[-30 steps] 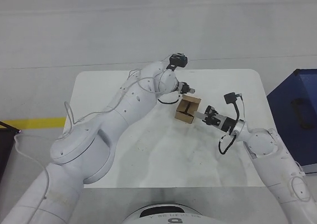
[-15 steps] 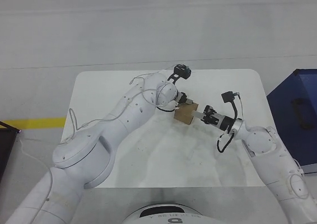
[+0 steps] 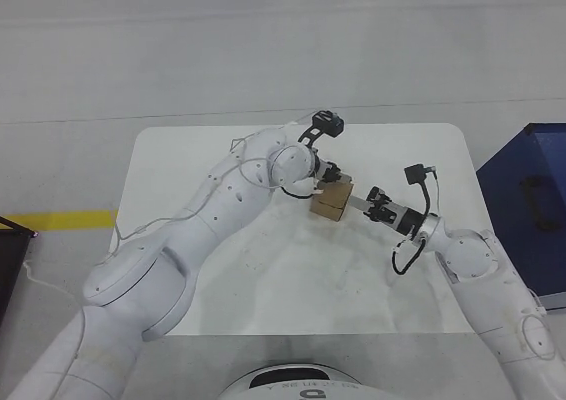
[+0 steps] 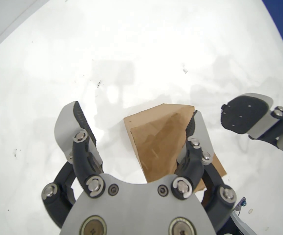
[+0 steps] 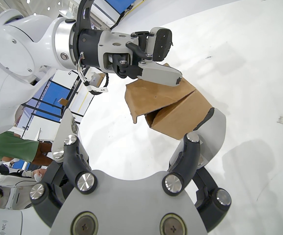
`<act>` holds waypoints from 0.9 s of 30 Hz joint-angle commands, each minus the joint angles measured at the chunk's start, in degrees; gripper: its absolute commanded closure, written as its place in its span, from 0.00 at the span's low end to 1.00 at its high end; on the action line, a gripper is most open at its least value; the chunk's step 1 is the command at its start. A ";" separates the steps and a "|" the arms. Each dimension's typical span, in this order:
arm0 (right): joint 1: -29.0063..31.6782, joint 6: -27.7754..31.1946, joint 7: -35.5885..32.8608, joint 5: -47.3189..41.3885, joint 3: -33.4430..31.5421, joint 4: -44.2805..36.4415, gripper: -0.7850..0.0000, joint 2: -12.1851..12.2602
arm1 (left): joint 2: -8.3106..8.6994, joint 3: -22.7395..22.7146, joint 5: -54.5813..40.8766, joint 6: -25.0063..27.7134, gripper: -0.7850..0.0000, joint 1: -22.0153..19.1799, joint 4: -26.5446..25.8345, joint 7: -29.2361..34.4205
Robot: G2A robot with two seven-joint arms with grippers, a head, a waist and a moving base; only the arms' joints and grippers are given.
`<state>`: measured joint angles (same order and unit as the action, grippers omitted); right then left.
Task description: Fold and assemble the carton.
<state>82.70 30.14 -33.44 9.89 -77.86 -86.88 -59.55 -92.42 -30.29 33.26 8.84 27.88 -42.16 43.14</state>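
While both grippers stand spread, neither pinches anything. The left gripper [image 4: 134,113] lays one finger [image 4: 196,128] on the top flap [image 4: 156,133] of the carton [image 5: 178,113], its other finger hanging over bare table [image 4: 156,37]. The right gripper [image 5: 139,116] props one finger against the carton's side.

Over the last second the left gripper has come in from the far side and down onto the flap. The top, which stood open, now lies nearly shut (a gap still shows at the end facing the right wrist). The right gripper has barely shifted. I judge the closing well along but not finished, as the flap looks untucked.

The carton sits on the table between the two grippers. A blue bin [image 3: 553,210] stands well apart, beside the table. Nothing blocks the work except the grippers' own fingers, which crowd just beside each other at one end of the carton.
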 commanded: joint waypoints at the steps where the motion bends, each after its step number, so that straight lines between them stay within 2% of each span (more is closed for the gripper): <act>1: -0.02 -0.04 -0.01 0.05 0.02 0.00 0.00 0.00 | 1.08 -1.50 0.43 0.57 0.00 0.92 -1.37 0.03; 6: -0.33 -1.18 -0.41 -1.86 0.60 0.15 0.00 -0.15 | 4.35 -6.07 1.93 1.86 0.00 4.76 -6.72 0.46; 8: -2.25 -6.01 2.53 -2.52 1.15 1.55 0.00 -0.55 | 5.90 -8.59 2.50 2.24 0.00 6.77 -9.22 0.56; 14: -8.55 -11.58 0.54 1.88 10.60 3.60 0.00 -2.31 | 10.99 -18.78 4.98 1.42 0.00 14.69 -18.91 0.28; 18: -11.38 -8.34 -8.48 -1.82 14.95 5.40 0.00 -2.98 | 14.15 -26.23 7.18 1.50 0.00 21.53 -27.84 1.86; 23: -13.20 0.89 -26.19 -8.50 16.24 6.72 0.02 -2.30 | 16.82 -33.67 8.19 3.12 0.00 29.23 -37.60 4.51; 25: -13.24 3.15 -27.83 -10.27 14.56 7.53 0.03 -1.79 | 17.47 -35.53 8.22 3.87 0.00 31.26 -39.87 5.41; 27: -12.39 5.18 -24.70 -12.30 11.60 8.58 0.02 -1.33 | 17.95 -36.92 8.00 4.74 0.00 32.76 -41.30 5.92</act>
<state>69.89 34.56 -61.32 -1.49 -64.77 -78.79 -61.06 -74.67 -66.65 41.37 13.19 59.98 -82.93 48.88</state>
